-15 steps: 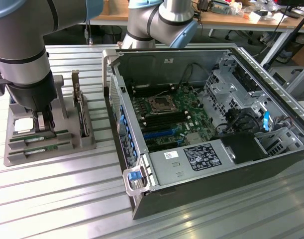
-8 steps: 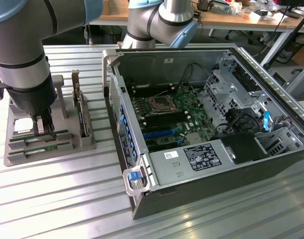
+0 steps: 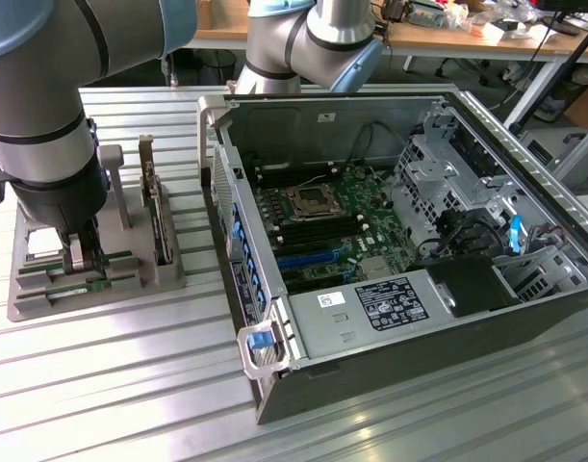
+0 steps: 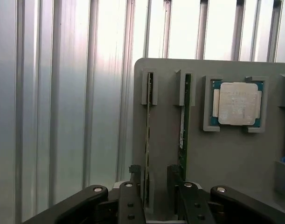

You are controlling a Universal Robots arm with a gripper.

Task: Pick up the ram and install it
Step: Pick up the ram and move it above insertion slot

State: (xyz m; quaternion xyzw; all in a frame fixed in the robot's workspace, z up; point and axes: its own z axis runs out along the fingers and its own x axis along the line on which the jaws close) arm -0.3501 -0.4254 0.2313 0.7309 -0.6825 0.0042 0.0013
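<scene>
At the near edge of the grey plastic holder tray [image 3: 168, 274], which sits on the ribbed aluminium surface [image 3: 101, 385] toward the exterior view's left, the black two-finger end effector [image 3: 86, 258] is down low over the tray slots. It is released, with the fingers [image 4: 134, 186] part open and nothing gripped. In the wrist view the end effector [image 4: 155, 176] straddles the long thin green ram stick [image 4: 149, 121], which stands on edge in its slot between the two fingers. I can't tell if either finger touches it. The ram stick is seated in the tray, not lifted.

Just beside it, outside one finger, a second green memory stick with a white label [image 4: 184, 116] stands on edge in the parallel slot. Both sticks run toward the tray's end edge, with the bare surface [image 4: 63, 116] beyond. Past the second stick a square silver-capped processor chip [image 4: 238, 103] sits in a raised grey frame on the tray [image 4: 226, 158], near the same end edge.

Farther along the tray in the exterior view, a tall expansion card with a metal bracket [image 3: 149, 188] stands upright. The grey and blue robot arm [image 3: 43, 144] rises above the tray.

On the exterior view's right, just beside the tray, is an open dark metal computer case [image 3: 419, 371] with its side panel off. A green motherboard [image 3: 342, 207] is exposed inside.
</scene>
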